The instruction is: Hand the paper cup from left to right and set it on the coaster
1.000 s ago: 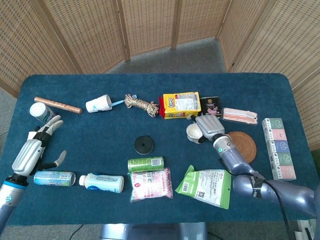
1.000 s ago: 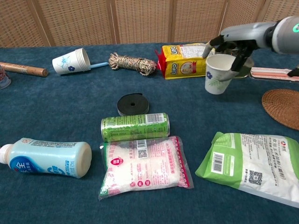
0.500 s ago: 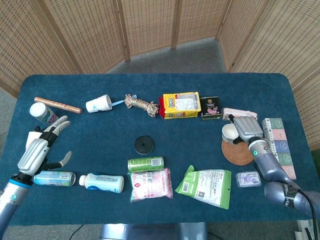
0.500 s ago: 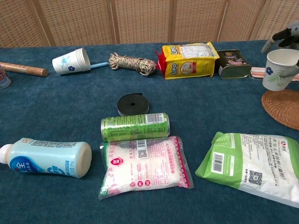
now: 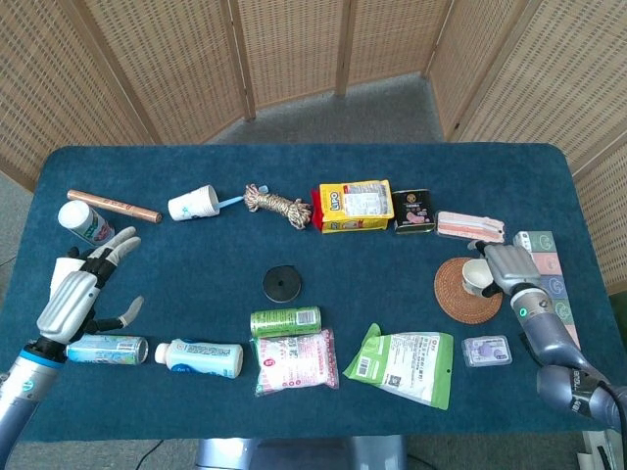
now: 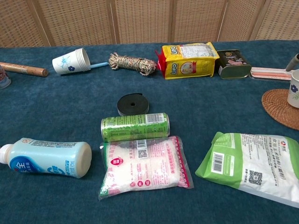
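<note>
A white paper cup [image 5: 476, 277] with a floral print stands upright over the right part of the round woven coaster [image 5: 462, 292]. My right hand [image 5: 502, 264] grips it from the right side. In the chest view only a sliver of the cup [image 6: 295, 95] shows at the right edge, low over the coaster [image 6: 280, 109], and I cannot tell whether its base touches. My left hand [image 5: 83, 294] hovers at the table's left edge, fingers spread, holding nothing.
More paper cups [image 5: 192, 204] lie on their side at the back left. A rope coil [image 5: 277, 205], yellow packet [image 5: 355, 206], tin [image 5: 412, 210], black disc [image 5: 281, 284], green can [image 5: 285, 321] and green pouch [image 5: 404, 363] lie about. Boxes [image 5: 546, 284] line the right edge.
My right hand carried the cup rightward from in front of the yellow packet and brought it down over the coaster. The left hand barely shifted.
</note>
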Robot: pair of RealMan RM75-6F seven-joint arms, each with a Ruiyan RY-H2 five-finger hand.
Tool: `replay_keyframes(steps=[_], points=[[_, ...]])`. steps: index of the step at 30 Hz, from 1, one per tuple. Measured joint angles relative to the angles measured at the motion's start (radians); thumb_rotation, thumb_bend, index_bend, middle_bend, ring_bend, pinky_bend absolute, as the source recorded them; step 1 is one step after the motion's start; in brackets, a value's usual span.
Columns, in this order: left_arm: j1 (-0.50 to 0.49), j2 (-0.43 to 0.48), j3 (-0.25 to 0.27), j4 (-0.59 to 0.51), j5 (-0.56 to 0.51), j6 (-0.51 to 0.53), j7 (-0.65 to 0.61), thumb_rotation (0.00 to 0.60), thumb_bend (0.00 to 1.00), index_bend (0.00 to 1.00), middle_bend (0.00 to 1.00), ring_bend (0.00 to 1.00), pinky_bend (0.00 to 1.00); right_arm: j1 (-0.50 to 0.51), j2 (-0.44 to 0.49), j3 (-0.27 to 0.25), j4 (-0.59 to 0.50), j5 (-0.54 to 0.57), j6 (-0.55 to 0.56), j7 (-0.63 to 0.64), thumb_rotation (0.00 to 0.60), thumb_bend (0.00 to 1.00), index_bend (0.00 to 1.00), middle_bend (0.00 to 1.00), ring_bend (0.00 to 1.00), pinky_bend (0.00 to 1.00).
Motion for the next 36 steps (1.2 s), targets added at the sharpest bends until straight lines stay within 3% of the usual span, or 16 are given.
replay_keyframes(steps=[24,27,32,36], points=[[0.001,0.013,0.0,-0.023,0.007,0.004,-0.001,0.521,0.48,0.0,0.0,0.0,0.08,-0.038,-0.011,0.026,-0.001,-0.039,-0.008,0.025,0.6,0.28,0.15,0.4,0.35,0.72],[0.003,0.013,0.0,-0.023,0.007,0.006,-0.003,0.52,0.48,0.0,0.0,0.0,0.08,-0.038,-0.013,0.03,-0.001,-0.037,-0.013,0.024,0.6,0.28,0.11,0.4,0.34,0.67],[0.004,0.013,-0.001,-0.024,0.009,0.011,-0.002,0.517,0.48,0.0,0.0,0.0,0.08,-0.037,-0.011,0.033,0.0,-0.035,-0.021,0.024,0.6,0.28,0.04,0.33,0.28,0.5],[0.002,0.015,-0.001,-0.028,0.014,0.011,0.003,0.522,0.48,0.0,0.0,0.0,0.08,-0.035,-0.003,0.03,-0.003,-0.04,-0.033,0.02,0.6,0.28,0.01,0.3,0.27,0.47]])
